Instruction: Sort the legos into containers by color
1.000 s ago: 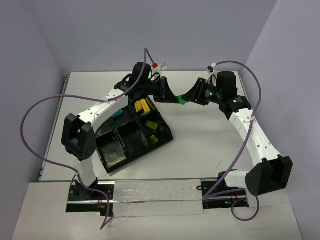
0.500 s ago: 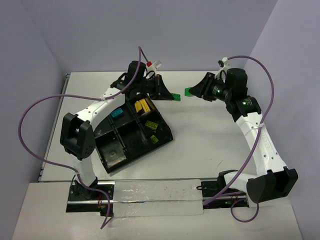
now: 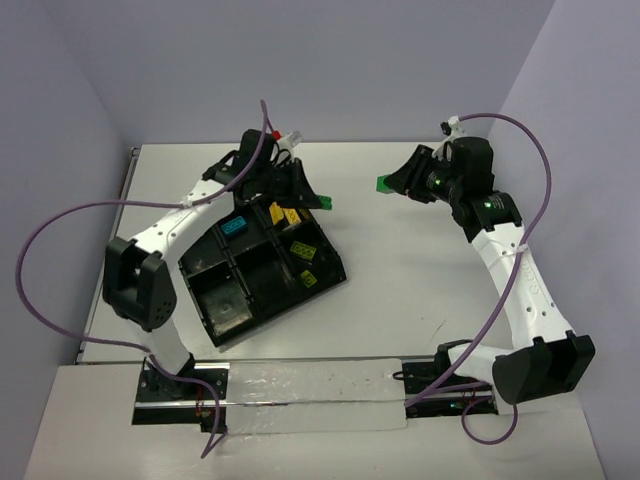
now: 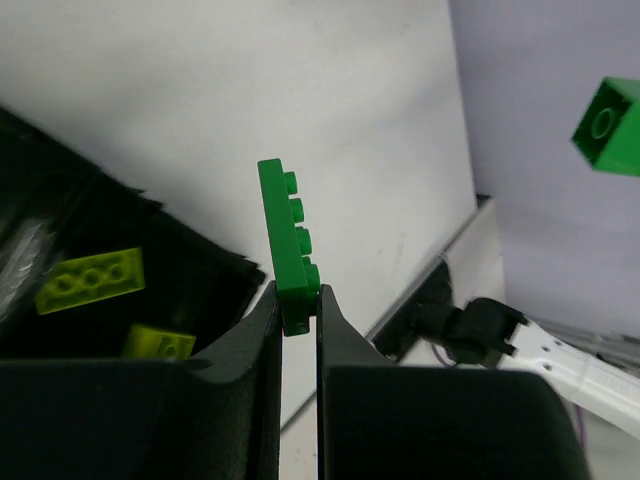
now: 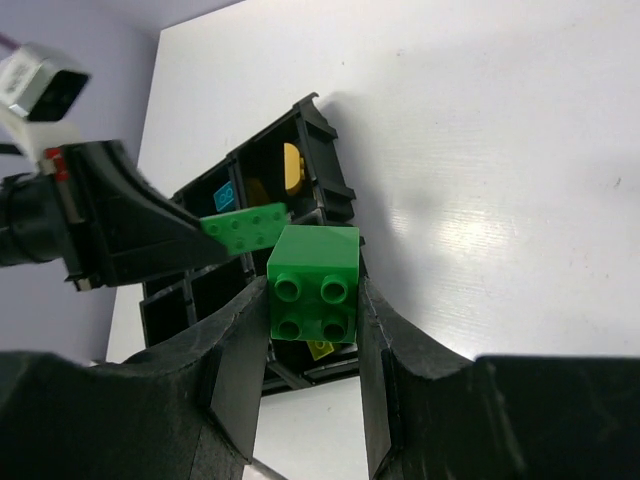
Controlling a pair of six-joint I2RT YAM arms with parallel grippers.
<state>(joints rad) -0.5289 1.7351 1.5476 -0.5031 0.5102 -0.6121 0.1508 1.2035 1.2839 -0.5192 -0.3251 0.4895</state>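
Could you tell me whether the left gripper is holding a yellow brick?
No, the left gripper is shut on a thin green plate, seen edge-on in the left wrist view.

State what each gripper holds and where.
Left gripper pinches a thin green plate by one end; right gripper clamps a green cube brick by opposite sides.

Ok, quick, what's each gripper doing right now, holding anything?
Left gripper: closed on a flat green lego plate.
Right gripper: closed on a square green lego brick.
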